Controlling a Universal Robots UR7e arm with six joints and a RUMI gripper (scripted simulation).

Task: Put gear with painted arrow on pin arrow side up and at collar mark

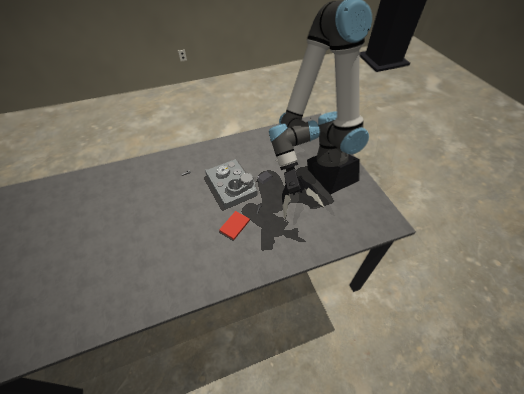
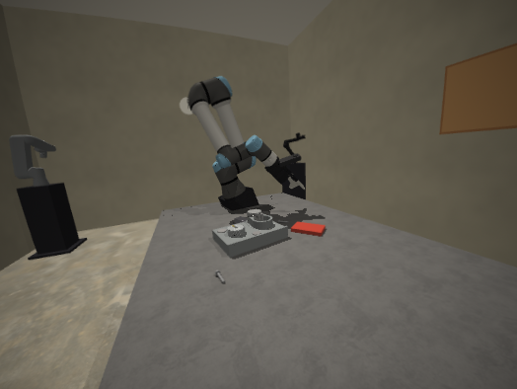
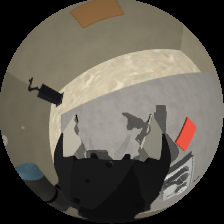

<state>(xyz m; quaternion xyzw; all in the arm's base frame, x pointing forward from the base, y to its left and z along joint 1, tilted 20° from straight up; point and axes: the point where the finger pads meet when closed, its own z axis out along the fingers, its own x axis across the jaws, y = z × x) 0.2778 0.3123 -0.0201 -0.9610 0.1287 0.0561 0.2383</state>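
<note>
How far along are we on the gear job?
Nothing looks done yet. The gripper is open and empty, hovering above the table beside the grey fixture block. Which gear on the block is the loose one is too small to tell. Grasping, seating and aligning all remain.

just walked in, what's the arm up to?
One arm, its gripper open and holding nothing, hangs above the table just beside the grey fixture block. The block carries gears; whether the arrow gear is on its pin is too small to tell. A red block lies in front of the fixture, and a small bolt lies apart. Nothing has been picked up.
</note>
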